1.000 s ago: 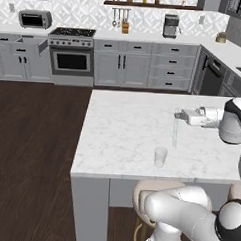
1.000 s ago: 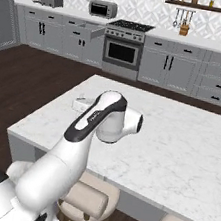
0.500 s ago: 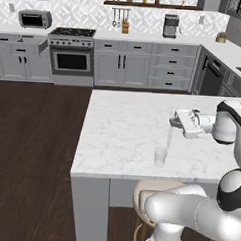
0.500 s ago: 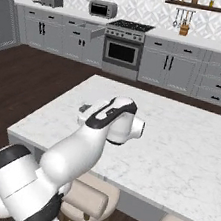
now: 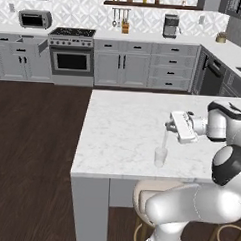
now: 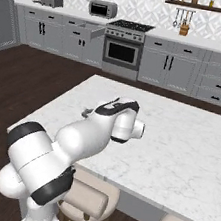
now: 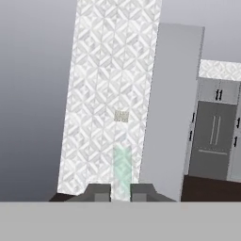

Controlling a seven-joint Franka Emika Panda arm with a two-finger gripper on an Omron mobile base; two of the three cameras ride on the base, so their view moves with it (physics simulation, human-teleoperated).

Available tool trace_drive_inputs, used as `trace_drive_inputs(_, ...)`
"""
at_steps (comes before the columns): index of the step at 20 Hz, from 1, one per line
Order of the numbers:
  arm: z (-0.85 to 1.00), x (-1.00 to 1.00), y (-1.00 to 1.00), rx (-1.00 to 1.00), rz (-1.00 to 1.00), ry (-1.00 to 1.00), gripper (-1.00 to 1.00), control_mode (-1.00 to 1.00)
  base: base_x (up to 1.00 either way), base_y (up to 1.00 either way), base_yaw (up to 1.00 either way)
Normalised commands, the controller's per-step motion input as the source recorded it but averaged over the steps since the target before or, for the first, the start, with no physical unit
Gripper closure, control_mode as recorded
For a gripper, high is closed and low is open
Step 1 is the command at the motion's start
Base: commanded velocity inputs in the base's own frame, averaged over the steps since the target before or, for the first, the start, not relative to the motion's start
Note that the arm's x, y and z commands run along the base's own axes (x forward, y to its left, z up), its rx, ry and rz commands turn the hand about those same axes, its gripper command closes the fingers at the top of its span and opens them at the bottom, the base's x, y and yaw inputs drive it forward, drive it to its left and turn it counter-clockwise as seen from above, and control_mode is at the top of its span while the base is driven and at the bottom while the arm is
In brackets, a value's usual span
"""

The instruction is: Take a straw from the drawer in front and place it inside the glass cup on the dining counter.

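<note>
My gripper (image 5: 168,127) is shut on the straw (image 5: 164,140), a thin pale stick that hangs nearly upright from the jaws. Its lower end reaches the mouth of the glass cup (image 5: 160,157), a small clear tumbler near the front edge of the dining counter (image 5: 122,132). In the hand view the straw (image 7: 122,169) rises pale and translucent between the two dark fingertips (image 7: 98,192). From the right base side my own arm covers the cup, and the gripper (image 6: 87,113) pokes out to its left. The drawer (image 6: 91,30) stands pulled out left of the oven.
Beige round stools (image 5: 156,197) stand under the counter's front edge. The white marble slab (image 6: 178,143) stretches wide around the cup. Across the dark wooden floor (image 5: 36,138) run grey cabinets with an oven (image 5: 71,62), a toaster oven (image 5: 33,19) and a coffee machine (image 5: 170,26).
The hand has drifted left and down with the straw. The straw's lower end has come from above the counter to the mouth of the cup.
</note>
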Motion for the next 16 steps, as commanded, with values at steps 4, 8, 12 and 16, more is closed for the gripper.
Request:
trace_drive_inputs(4, -0.34, 0.12, 0.06, -0.04, 0.0, 0.0, 1.0, -1.0, 0.0, 0.0, 0.0)
trace_drive_inputs(8, -0.27, 0.25, 0.11, 0.0, 0.0, 0.0, 1.0, -1.0, 0.0, 0.0, 0.0)
trace_drive_inputs(12, -0.22, 0.24, 0.1, 0.0, 0.0, 0.0, 1.0, -1.0, 0.0, 0.0, 0.0)
trace_drive_inputs(16, -0.01, -0.28, 0.0, 0.0, 0.0, -0.05, 1.0, -1.0, 0.0, 0.0, 0.0)
